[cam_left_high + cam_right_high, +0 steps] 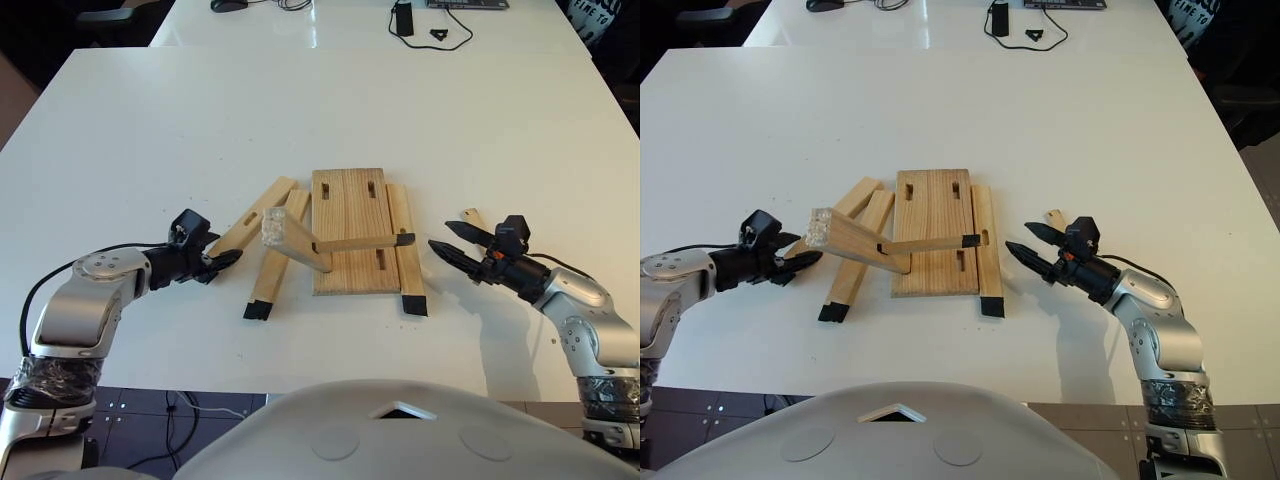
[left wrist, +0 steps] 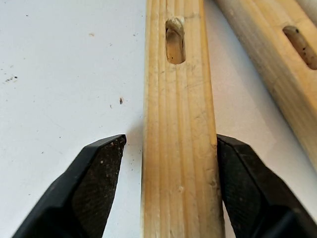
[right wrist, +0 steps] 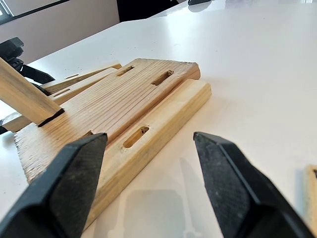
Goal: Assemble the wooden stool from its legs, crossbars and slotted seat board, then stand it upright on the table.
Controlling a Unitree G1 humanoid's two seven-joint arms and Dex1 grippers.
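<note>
Currently, the left gripper (image 1: pixel 228 260) is held spread astride the near end of the outermost left leg (image 2: pixel 178 148), which lies flat on the table (image 1: pixel 180 130). One finger (image 2: pixel 94 173) is seen clear of the wood; the other appears to rest against the opposite side face. The long axis of this leg is directed away from the gripper, diagonally toward the far left corner of the seat board (image 1: pixel 348 215). The fingers are thus set across its width, and closure alone is judged sufficient for a grasp. The right gripper (image 1: pixel 440 236) is likewise spread, holds nothing, and is pointed at the right-edge leg (image 1: pixel 403 250) lying along the board. A tilted leg (image 1: pixel 295 240) with its crossbar (image 1: pixel 365 242) is already seated on the board.
</note>
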